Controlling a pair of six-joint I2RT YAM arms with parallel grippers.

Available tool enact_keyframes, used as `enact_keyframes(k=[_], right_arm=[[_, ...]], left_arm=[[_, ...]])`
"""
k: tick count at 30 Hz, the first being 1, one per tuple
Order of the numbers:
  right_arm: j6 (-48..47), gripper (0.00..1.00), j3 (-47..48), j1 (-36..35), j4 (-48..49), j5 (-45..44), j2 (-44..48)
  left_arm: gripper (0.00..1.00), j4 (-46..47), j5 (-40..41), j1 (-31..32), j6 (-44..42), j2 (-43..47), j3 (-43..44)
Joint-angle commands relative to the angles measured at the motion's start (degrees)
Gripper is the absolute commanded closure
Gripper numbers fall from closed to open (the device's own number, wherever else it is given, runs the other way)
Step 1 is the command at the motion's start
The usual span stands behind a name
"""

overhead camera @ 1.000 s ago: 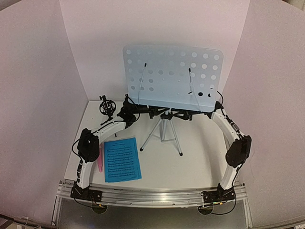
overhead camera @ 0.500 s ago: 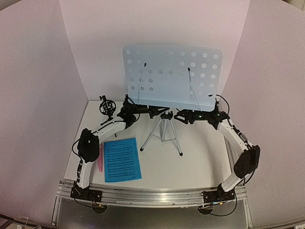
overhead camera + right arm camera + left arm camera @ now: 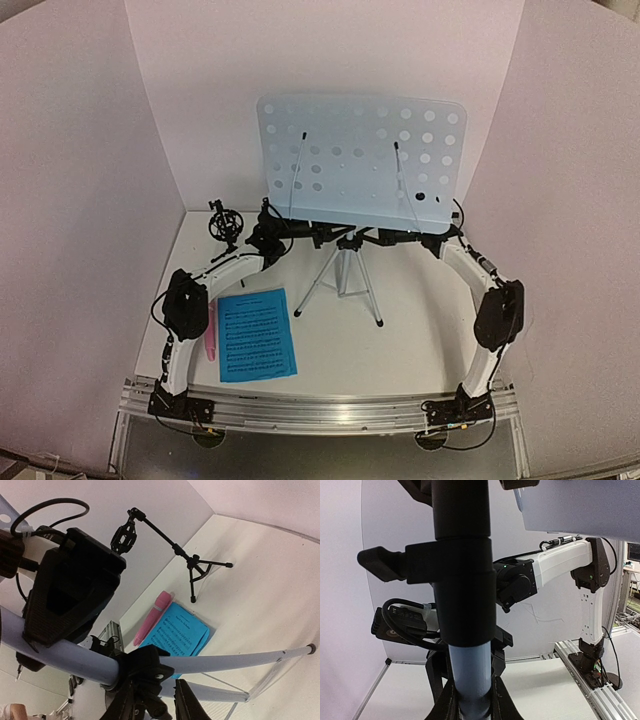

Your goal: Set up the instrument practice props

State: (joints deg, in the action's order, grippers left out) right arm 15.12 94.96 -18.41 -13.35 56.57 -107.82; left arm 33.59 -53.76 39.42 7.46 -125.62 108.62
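The pale-blue perforated music-stand desk [image 3: 360, 160] stands upright on silver tripod legs [image 3: 345, 280] at the back centre. My left gripper [image 3: 322, 236] is shut on the stand's post [image 3: 470, 675], with the tube pinched between its fingers [image 3: 470, 702]. From the other side, my right gripper [image 3: 378, 238] reaches the black leg hub [image 3: 145, 672]. Its jaws [image 3: 157, 702] straddle that hub; one finger touches and a thin gap shows at the other. Blue sheet music [image 3: 257, 333] lies flat at the front left, the pink microphone [image 3: 211, 340] beside it. The black tripod mic mount [image 3: 224, 222] stands at the back left.
White walls enclose the back and both sides. The aluminium rail [image 3: 320, 410] with both arm bases runs along the near edge. The right arm's black wrist [image 3: 560, 562] crosses behind the post. Mount [image 3: 172, 545], microphone [image 3: 151, 617] and pages [image 3: 180, 632] show beyond the stand legs [image 3: 240, 660].
Half a second ago the right arm had drawn back to the right with wider jaws. It is back at the stand's hub with jaws narrower. The left arm has not moved.
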Motion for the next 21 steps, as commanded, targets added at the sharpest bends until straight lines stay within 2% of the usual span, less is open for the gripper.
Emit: enact_keyframes(k=[1, 10, 14, 21], right_arm=[[4.3, 0.78, 0.3, -0.4, 1.7, 5.2, -0.3], [17.7, 1.00, -0.8, -0.5, 2.2, 6.9, -1.3], [29.2, 1.00, -0.4, -1.9, 1.9, 6.9, -0.9], [29.2, 1.00, -3.3, -2.3, 1.5, 4.0, 3.9]], left_arm=[[1.00, -2.7, -1.8, -0.2, -4.6, -0.2, -1.0], [1.00, -3.4, -1.0, -0.2, -6.0, -0.5, -0.5], [1.00, -4.0, -0.4, -0.2, -7.3, -0.4, -0.5], [1.00, -2.9, -0.3, -0.2, -7.3, -0.5, -0.9]])
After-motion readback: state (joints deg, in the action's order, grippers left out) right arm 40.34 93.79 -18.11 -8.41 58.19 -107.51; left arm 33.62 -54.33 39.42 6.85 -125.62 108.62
